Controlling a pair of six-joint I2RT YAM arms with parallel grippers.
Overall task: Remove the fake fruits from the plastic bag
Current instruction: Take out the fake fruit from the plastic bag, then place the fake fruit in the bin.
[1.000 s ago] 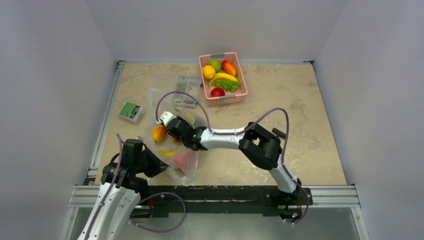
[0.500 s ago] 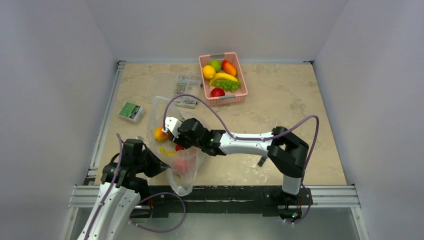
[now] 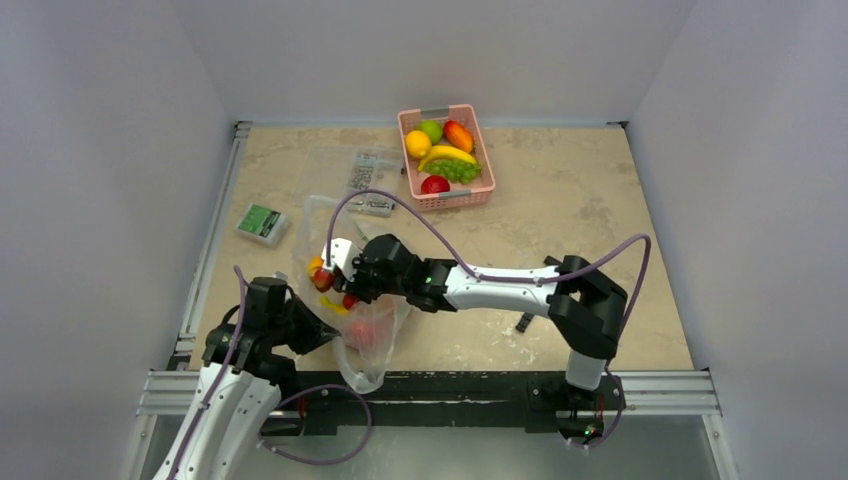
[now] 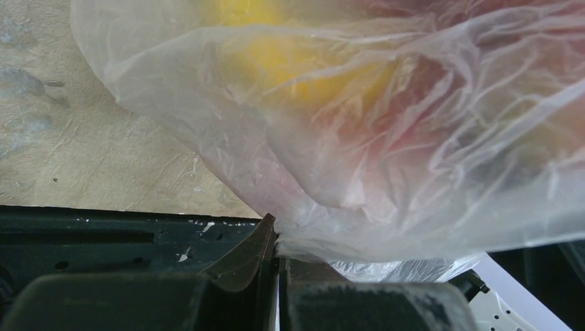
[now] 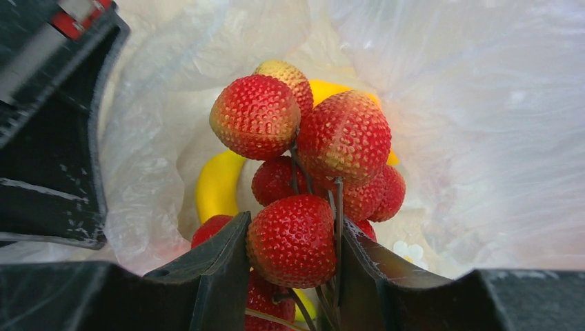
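Note:
The plastic bag (image 3: pixel 365 345) hangs crumpled at the near left, with my left gripper (image 3: pixel 312 333) shut on its lower edge. The left wrist view shows the film (image 4: pixel 386 138) pinched between the shut fingers (image 4: pixel 278 238), and yellow and red shapes showing through it. My right gripper (image 3: pixel 335 277) reaches into the bag's mouth. It is shut on a bunch of red fake strawberries (image 5: pixel 293 238) on dark stems, with one berry squeezed between the fingers (image 5: pixel 221 269). A yellow curved fruit (image 5: pixel 215 183) lies behind the bunch inside the bag.
A pink basket (image 3: pixel 447 109) at the back holds a banana, green grapes and other fruits. A small clear case of dark parts (image 3: pixel 368 170) lies left of it. A green-and-white box (image 3: pixel 262 222) sits at the far left, and a small dark piece (image 3: pixel 524 322) lies near the right arm.
My right arm has moved further right at the elbow and its gripper has shifted slightly toward the near edge with fruit in it. The bag has shifted with it. The left gripper has stayed put.

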